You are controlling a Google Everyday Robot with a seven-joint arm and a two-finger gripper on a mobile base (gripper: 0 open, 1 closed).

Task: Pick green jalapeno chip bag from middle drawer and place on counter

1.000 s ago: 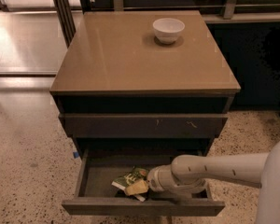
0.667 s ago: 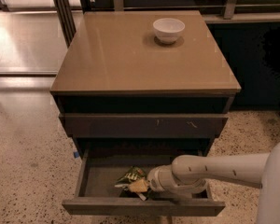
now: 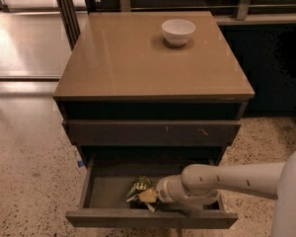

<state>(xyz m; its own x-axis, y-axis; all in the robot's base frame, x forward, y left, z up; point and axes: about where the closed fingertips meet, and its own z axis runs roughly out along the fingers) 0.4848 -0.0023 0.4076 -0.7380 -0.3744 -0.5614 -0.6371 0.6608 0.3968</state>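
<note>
Tan counter [image 3: 138, 63], white bowl [image 3: 178, 31], green chip bag [image 3: 137, 187], cream gripper [image 3: 149, 197] in grey-brown drawer [image 3: 104, 190]

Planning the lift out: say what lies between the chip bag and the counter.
In the camera view, the shut scratched drawer front lies between bag and counter. The hand is at the bag in the open drawer.

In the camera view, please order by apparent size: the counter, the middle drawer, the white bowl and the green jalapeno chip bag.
1. counter
2. middle drawer
3. white bowl
4. green jalapeno chip bag; the gripper inside the drawer hides part of it, so its rank against the bowl is unsure.
</note>
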